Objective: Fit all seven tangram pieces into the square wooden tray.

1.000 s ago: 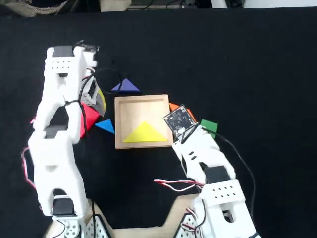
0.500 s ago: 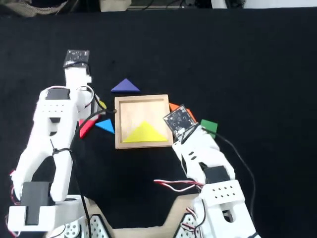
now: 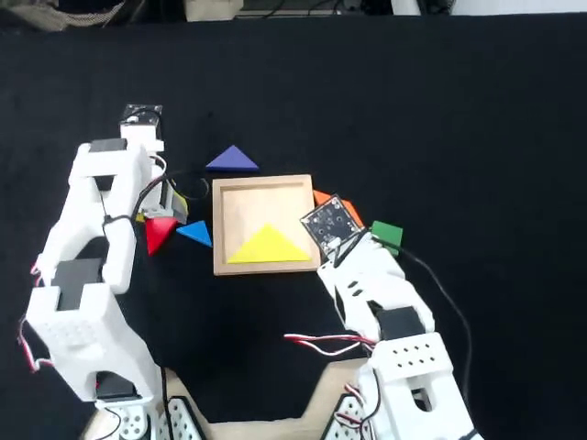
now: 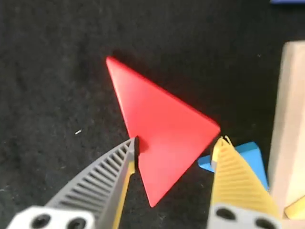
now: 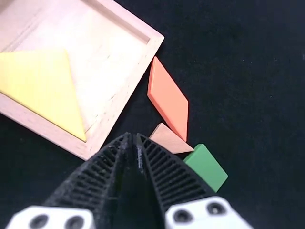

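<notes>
The left end effector (image 4: pixel 176 144) straddles the red triangle (image 4: pixel 159 119), jaws wide; the right end effector (image 5: pixel 135 138) sits closed, empty, beside the tray (image 5: pixel 112 52).

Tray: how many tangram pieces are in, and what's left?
Done: only the yellow triangle lies in the tray. In hand: the left gripper, open, straddles the red triangle on the cloth. Remaining: that piece plus the blue triangle, purple triangle, orange parallelogram, tan triangle and green square, all outside the tray.
</notes>
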Motion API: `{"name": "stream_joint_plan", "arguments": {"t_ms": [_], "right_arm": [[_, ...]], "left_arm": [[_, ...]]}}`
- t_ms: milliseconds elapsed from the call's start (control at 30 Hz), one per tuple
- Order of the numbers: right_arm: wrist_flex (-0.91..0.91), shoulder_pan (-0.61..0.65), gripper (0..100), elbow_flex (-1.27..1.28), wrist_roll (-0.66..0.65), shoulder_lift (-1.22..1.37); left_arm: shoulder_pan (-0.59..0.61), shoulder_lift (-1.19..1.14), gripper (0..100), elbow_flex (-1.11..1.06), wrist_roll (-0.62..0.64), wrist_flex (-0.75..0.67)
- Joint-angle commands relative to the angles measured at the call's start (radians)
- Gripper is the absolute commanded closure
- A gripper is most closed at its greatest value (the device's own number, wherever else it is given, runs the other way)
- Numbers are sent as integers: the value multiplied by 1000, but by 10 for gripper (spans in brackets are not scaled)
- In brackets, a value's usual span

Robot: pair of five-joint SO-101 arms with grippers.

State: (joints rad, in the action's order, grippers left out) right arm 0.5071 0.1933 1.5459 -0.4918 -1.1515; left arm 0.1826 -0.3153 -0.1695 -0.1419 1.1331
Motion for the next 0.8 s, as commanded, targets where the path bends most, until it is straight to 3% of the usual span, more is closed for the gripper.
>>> {"name": "stream_joint_plan", "arguments": {"t_ms": [0,233,433,767], "right_arm": [[-18,15,986,-4,-8,-16],[-18,15,986,-4,-8,-16],[-18,17,986,-4,-8,-16],[-17,17,986,-4,-8,-16]], "left_arm": [[2,2,727,82,2,20],[10,15,727,82,8,14],[-16,-8,705,90,143,-18],[-50,-49,700,104,178,-23]]}}
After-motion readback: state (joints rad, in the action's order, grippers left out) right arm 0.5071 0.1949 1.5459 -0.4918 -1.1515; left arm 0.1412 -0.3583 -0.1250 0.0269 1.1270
